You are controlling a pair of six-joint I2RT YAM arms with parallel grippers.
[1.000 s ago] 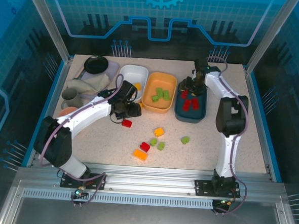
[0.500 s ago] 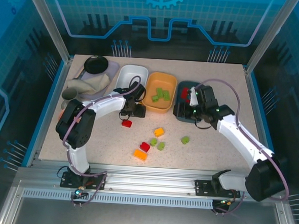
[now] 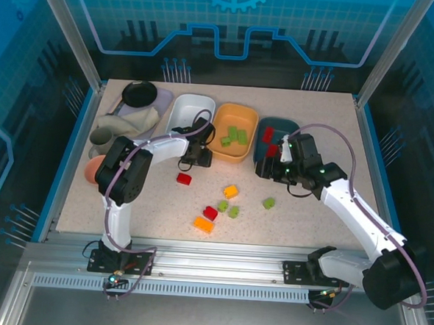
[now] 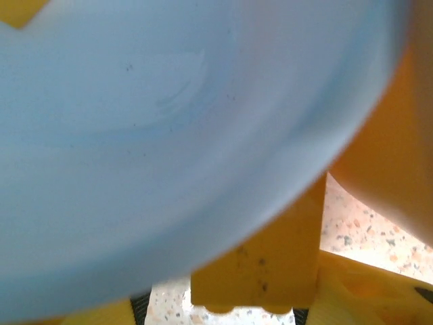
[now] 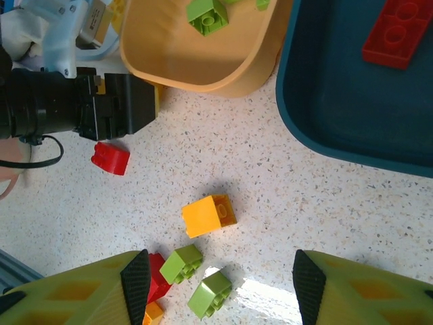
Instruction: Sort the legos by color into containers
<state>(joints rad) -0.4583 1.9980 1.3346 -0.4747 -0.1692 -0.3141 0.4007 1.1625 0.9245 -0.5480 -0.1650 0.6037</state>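
My left gripper (image 3: 200, 158) hangs at the near right corner of the white dish (image 3: 191, 109), closing on an orange-yellow brick (image 4: 257, 264); the dish's wall (image 4: 169, 122) looms just beyond it. My right gripper (image 3: 269, 170) hovers open by the near left corner of the teal dish (image 3: 284, 127), which holds red bricks (image 5: 396, 30). Below its open fingers (image 5: 135, 277) lie a yellow brick (image 5: 208, 215), two green bricks (image 5: 181, 263) and a red one (image 5: 157, 284). Green bricks (image 3: 235, 136) lie in the orange dish (image 3: 219, 149). A red brick (image 3: 183, 179) sits near the left gripper.
Another green brick (image 3: 269, 203) and an orange one (image 3: 203, 224) lie loose mid-table. At the back left are a small black pan (image 3: 139, 93), a crumpled cloth (image 3: 123, 124) and a pinkish bowl (image 3: 92, 169). A metal frame edges the table.
My right gripper has left the teal dish and moved up and toward the loose bricks. The left gripper has shifted slightly toward the white dish's corner, and both arms have changed pose.
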